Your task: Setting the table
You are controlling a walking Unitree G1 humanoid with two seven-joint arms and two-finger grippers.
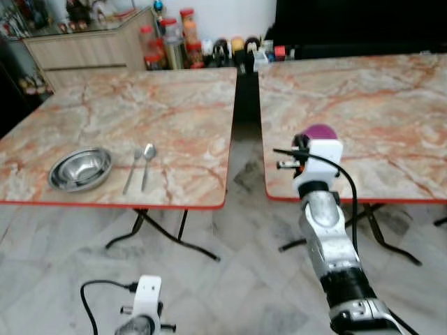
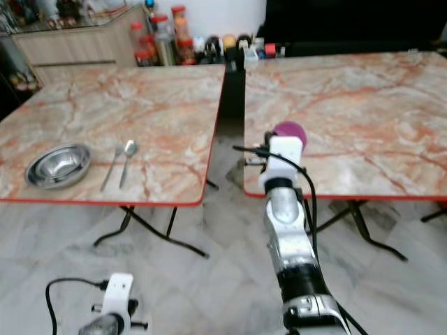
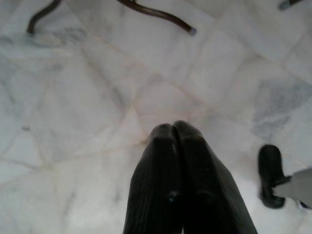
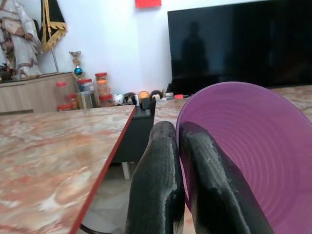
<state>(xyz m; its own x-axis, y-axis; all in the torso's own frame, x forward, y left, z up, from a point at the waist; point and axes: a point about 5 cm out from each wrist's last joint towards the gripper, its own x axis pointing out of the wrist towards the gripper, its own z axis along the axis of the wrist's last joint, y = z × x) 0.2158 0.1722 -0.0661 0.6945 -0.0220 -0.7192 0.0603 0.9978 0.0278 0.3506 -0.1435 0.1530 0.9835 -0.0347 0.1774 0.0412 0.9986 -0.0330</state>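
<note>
My two head eyes look forward and down from above on the same two marble tables (image 1: 140,118) and the floor (image 1: 230,279), set well back. My left wrist camera points straight down my closed left fingers (image 3: 165,185) at that floor, close. My right wrist camera looks level along my right fingers (image 4: 156,185), over the tabletop toward the wall (image 4: 117,44), sharing the jars (image 4: 87,92).

Two tabletops are standing side by side with a gap between them: left tabletop (image 1: 174,105), right tabletop (image 1: 377,105). A metal bowl (image 1: 80,168) is sitting near the left tabletop's front edge, with a fork (image 1: 131,169) and spoon (image 1: 147,164) lying just right of it. The right tool (image 4: 178,146) is holding a bowl (image 4: 243,146) at the right tabletop's front left corner; jars (image 1: 171,42) are standing behind the tabletops.
</note>
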